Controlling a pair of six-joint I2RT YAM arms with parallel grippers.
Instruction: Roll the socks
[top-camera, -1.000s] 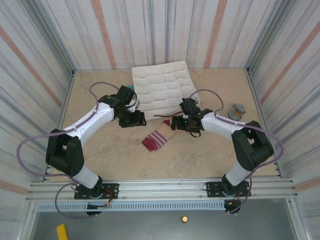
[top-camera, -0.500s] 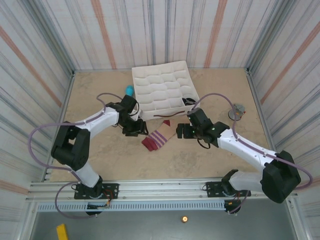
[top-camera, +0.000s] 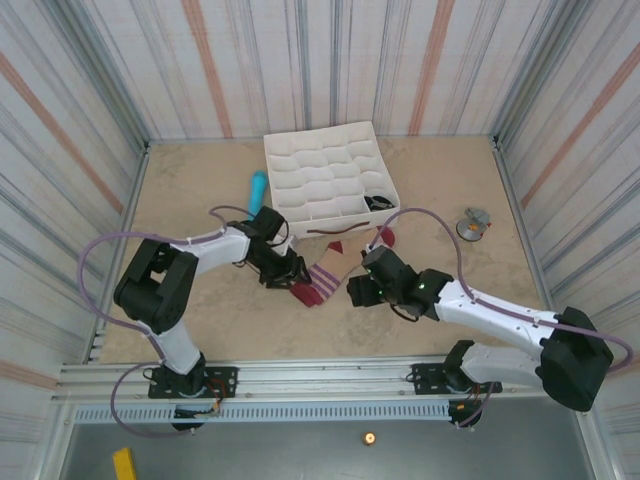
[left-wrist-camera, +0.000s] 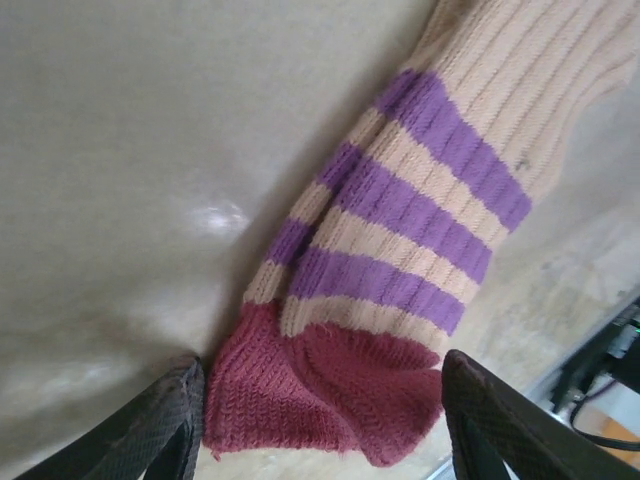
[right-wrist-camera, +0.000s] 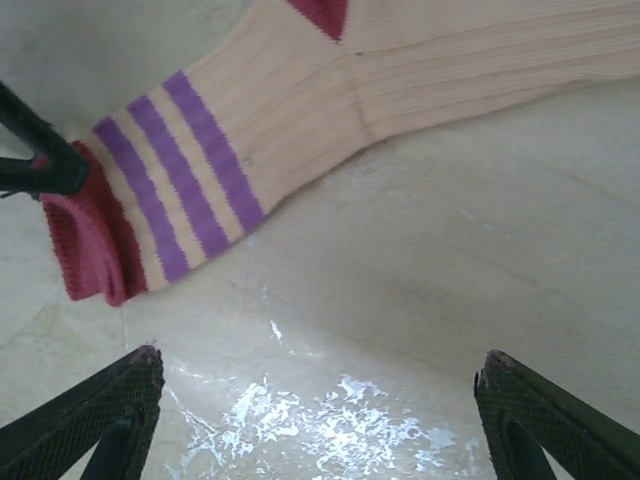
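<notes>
The beige sock (top-camera: 328, 268) lies flat on the table, its maroon cuff (top-camera: 304, 291) toward the front and its maroon toe near the tray. My left gripper (top-camera: 291, 277) is open and low at the cuff. In the left wrist view the maroon cuff (left-wrist-camera: 320, 385) sits between the two fingers (left-wrist-camera: 165, 425) of the left gripper (left-wrist-camera: 322, 372), which do not press it. My right gripper (top-camera: 357, 291) is open just right of the sock. Its fingers (right-wrist-camera: 95, 415) stand wide over bare table, with the purple-striped sock (right-wrist-camera: 270, 120) ahead of the right gripper (right-wrist-camera: 320, 358). The black sock (top-camera: 378, 202) rests in a tray compartment.
A white compartment tray (top-camera: 320, 180) stands at the back centre. A light-blue cylinder (top-camera: 258, 190) lies left of it. A small grey object (top-camera: 473, 223) sits at the right. Striped walls enclose the table on three sides.
Both arms have swung toward the front. The left gripper came down onto the sock's cuff and the right gripper moved to the sock's near right side, its jaws narrowing a little.
</notes>
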